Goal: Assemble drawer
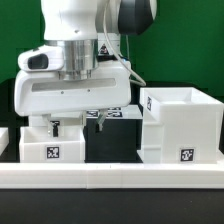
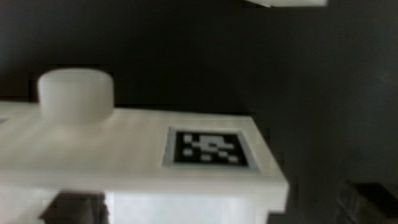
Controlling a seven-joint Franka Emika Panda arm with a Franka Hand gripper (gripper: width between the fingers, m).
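Observation:
A small white drawer tray (image 1: 50,148) with a square tag stands at the exterior view's left, against the front rail. My gripper (image 1: 78,124) hangs low over it. One dark finger (image 1: 55,127) dips at the tray's top and the other (image 1: 100,121) is beside its right wall. The jaws stand wide apart. In the wrist view the tray's round knob (image 2: 75,95) and tag (image 2: 214,147) are in the lower left of the picture, and my gripper (image 2: 199,210) is at its edge. The large cube-like housing (image 1: 185,125) stands open-topped at the exterior view's right.
A long low white rail (image 1: 110,176) runs along the front of the table. A white tagged piece (image 1: 124,108) shows behind the arm, mostly hidden. The table (image 1: 112,140) is black and the backdrop is green.

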